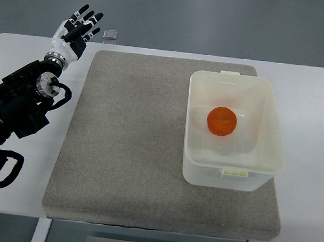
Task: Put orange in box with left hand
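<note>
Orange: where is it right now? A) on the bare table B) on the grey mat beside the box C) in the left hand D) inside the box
D: the orange sits on the floor of the white box, while the left hand is open and empty over the table's far left corner.

Box (235,129): translucent whitish plastic, smooth, faint sheen on rim and walls. Orange (222,121) inside: bright skin, matt, finely dimpled as far as I can tell. Mat (132,146) beneath: grey cloth or felt, coarse weave, matt, no shine. Table (315,99): white, smooth, flat laminate look. My left hand (77,29): hard black and white plastic shells, slight gloss on fingers (83,14); wrist collar looks metallic; forearm black, matt, rubbery cable looped alongside.
</note>
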Action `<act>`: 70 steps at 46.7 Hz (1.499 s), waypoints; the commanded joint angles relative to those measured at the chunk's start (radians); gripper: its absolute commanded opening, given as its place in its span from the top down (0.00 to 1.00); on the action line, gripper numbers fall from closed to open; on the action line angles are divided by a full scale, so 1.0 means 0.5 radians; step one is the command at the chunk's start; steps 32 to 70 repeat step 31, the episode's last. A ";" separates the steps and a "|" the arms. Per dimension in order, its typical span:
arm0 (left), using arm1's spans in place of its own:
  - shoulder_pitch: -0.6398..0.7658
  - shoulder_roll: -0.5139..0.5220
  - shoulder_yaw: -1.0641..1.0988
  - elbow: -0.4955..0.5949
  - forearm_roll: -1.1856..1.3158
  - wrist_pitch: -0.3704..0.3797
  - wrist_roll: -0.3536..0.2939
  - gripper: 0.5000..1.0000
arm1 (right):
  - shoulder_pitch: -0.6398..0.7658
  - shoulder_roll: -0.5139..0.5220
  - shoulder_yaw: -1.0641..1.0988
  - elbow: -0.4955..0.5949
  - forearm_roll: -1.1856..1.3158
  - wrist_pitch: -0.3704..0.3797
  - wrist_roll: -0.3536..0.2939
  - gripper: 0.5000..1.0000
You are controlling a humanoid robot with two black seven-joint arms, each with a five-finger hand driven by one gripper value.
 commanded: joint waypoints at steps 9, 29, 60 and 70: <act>0.002 0.006 -0.003 0.006 0.001 0.001 0.003 0.14 | 0.000 0.000 0.000 0.000 0.000 0.000 0.000 0.15; -0.007 0.021 -0.003 0.000 0.001 -0.002 0.000 0.11 | 0.000 0.000 0.000 0.000 0.000 0.000 0.000 0.15; -0.004 0.024 -0.003 0.000 0.001 -0.002 0.003 0.10 | 0.000 0.000 -0.003 0.000 0.000 0.000 0.000 0.15; -0.004 0.024 -0.003 0.000 0.001 -0.002 0.003 0.10 | 0.000 0.000 -0.003 0.000 0.000 0.000 0.000 0.15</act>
